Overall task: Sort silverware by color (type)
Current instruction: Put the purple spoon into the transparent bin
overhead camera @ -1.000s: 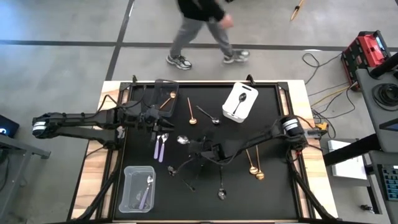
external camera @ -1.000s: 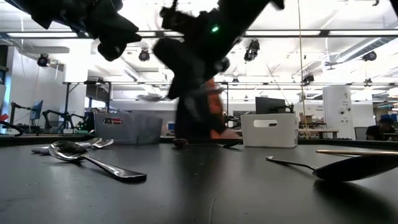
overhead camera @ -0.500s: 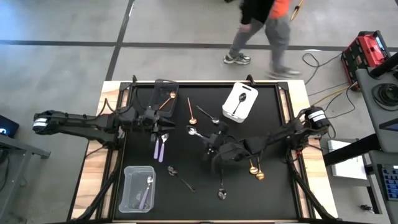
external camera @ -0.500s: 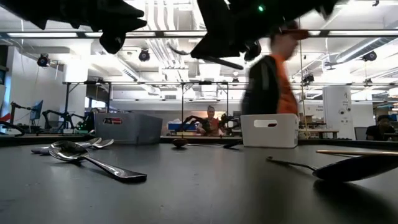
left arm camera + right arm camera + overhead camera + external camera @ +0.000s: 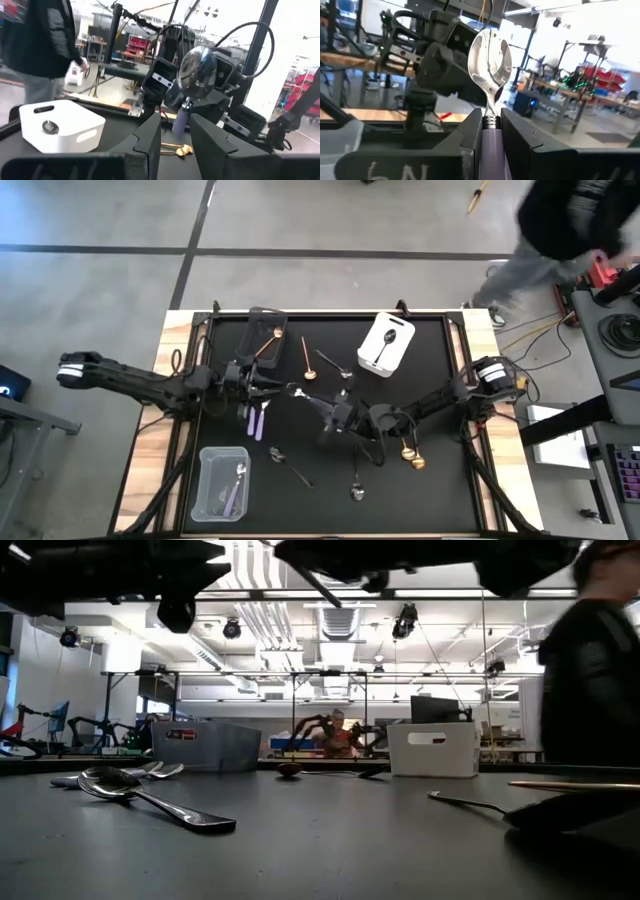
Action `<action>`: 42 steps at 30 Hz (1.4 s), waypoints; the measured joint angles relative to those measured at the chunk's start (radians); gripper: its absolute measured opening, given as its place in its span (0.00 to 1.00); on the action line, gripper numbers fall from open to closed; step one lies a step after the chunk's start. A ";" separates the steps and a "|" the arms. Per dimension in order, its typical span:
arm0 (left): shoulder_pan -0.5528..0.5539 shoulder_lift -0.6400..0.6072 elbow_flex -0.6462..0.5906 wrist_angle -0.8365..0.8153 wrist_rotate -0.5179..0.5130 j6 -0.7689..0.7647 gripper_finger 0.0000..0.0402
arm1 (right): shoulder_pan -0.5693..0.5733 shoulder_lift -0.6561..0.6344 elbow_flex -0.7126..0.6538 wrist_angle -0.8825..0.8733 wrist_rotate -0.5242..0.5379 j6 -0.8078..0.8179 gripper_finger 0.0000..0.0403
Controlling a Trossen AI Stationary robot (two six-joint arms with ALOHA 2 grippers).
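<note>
Workshop surroundings of the surface [image 5: 460,490].
Grey concrete floor [image 5: 100,280] with dark seams; ceiling lights [image 5: 232,628] above; a person [image 5: 560,225] passing.

Glowing evenly from ceiling strip lights [image 5: 330,593] across the hall, leaving the arms as black silhouettes in the low view. Glaring off the spoon bowl [image 5: 490,54] in the right wrist view. Blurring a walking person [image 5: 565,230] in the high view. Softening backgrounds behind both wrist cameras.
</note>
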 joint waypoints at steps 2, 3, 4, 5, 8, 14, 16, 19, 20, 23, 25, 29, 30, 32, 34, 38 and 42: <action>0.000 0.029 -0.001 0.048 0.004 0.011 0.22 | -0.003 0.027 0.042 -0.010 0.010 -0.027 0.13; 0.000 0.038 -0.001 0.062 0.013 0.019 0.22 | -0.003 0.040 0.064 -0.013 0.014 -0.039 0.13; 0.000 0.051 -0.001 0.084 0.026 0.024 0.22 | -0.005 0.051 0.085 -0.013 0.027 -0.055 0.13; 0.000 0.064 0.001 0.104 0.030 0.029 0.22 | -0.005 0.060 0.105 -0.013 0.046 -0.074 0.13; 0.000 0.090 0.001 0.137 0.041 0.040 0.22 | -0.009 0.086 0.157 -0.028 0.087 -0.111 0.13; -0.001 0.142 0.001 0.238 0.051 0.048 0.22 | -0.030 0.116 0.225 -0.090 0.107 -0.112 0.13; 0.000 0.162 0.001 0.283 0.040 0.048 0.22 | -0.037 0.116 0.231 -0.098 0.104 -0.111 0.13; -0.001 0.177 0.000 0.310 -0.014 0.046 0.22 | -0.044 0.116 0.236 -0.126 0.106 -0.104 0.13; -0.001 0.182 0.000 0.316 -0.035 0.046 0.22 | -0.045 0.116 0.236 -0.132 0.109 -0.105 0.13; 0.000 0.201 0.001 0.323 -0.056 0.040 0.22 | -0.053 0.118 0.236 -0.137 0.109 -0.104 0.13; -0.001 0.216 0.001 0.328 -0.056 0.039 0.22 | -0.059 0.118 0.240 -0.137 0.106 -0.104 0.13; 0.000 0.252 0.001 0.358 -0.104 0.006 0.22 | -0.072 0.123 0.255 -0.133 0.095 -0.104 0.13; 0.000 0.262 0.001 0.371 -0.107 0.002 0.22 | -0.073 0.129 0.259 -0.132 0.090 -0.106 0.13; 0.000 0.281 0.001 0.399 -0.106 0.002 0.22 | -0.073 0.140 0.270 -0.133 0.087 -0.110 0.13; 0.000 0.300 0.000 0.430 -0.108 0.001 0.22 | -0.073 0.158 0.281 -0.127 0.099 -0.115 0.13; 0.001 0.322 0.000 0.458 -0.130 -0.001 0.21 | -0.075 0.176 0.290 -0.117 0.111 -0.130 0.13; 0.001 0.334 -0.001 0.455 -0.161 -0.031 0.18 | -0.075 0.180 0.290 -0.135 0.129 -0.137 0.13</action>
